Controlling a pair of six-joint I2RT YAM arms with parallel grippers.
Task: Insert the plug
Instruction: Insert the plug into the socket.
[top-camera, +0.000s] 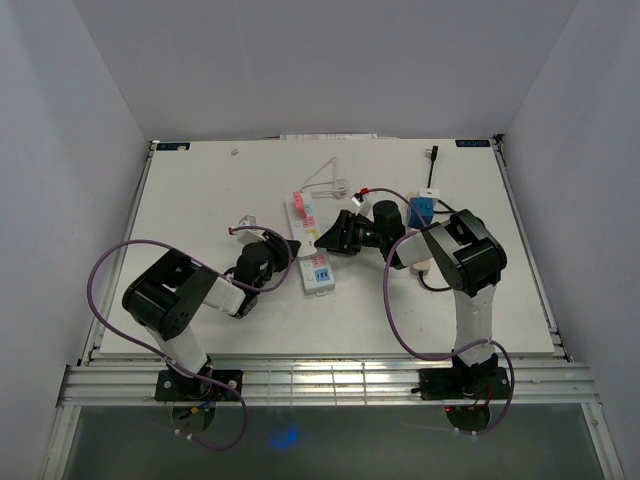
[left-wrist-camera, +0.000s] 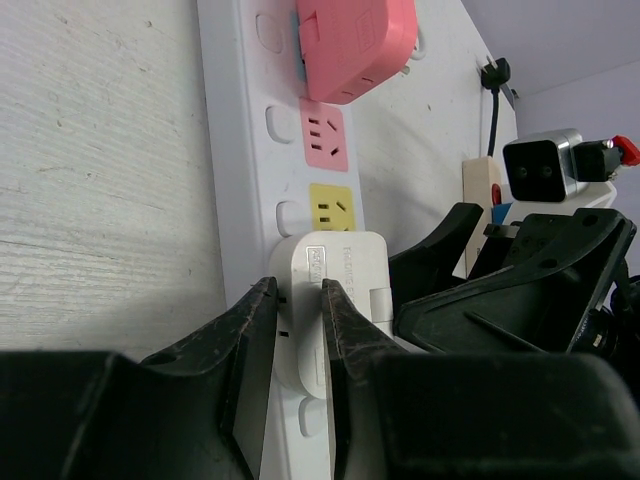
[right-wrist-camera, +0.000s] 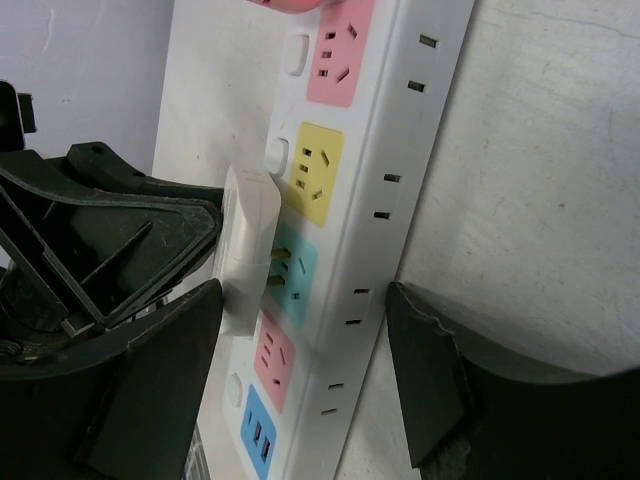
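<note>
A white power strip (top-camera: 318, 275) with coloured sockets lies mid-table; it also shows in the left wrist view (left-wrist-camera: 250, 150) and the right wrist view (right-wrist-camera: 400, 130). A white plug (left-wrist-camera: 345, 265) sits over the teal socket, its brass prongs partly in and still showing in the right wrist view (right-wrist-camera: 245, 230). My left gripper (left-wrist-camera: 298, 300) is nearly shut, its fingertips against the plug's outer face, and reaches in from the left in the top view (top-camera: 295, 262). My right gripper (right-wrist-camera: 305, 290) is open, one finger on each side of the strip, and comes from the right in the top view (top-camera: 322, 240).
A pink adapter (left-wrist-camera: 350, 45) is plugged in at the strip's far end (top-camera: 303, 210). A blue box (top-camera: 420, 212) lies just behind my right arm. A black plug on a cable (top-camera: 433, 155) and a white cable loop (top-camera: 325, 180) lie at the back.
</note>
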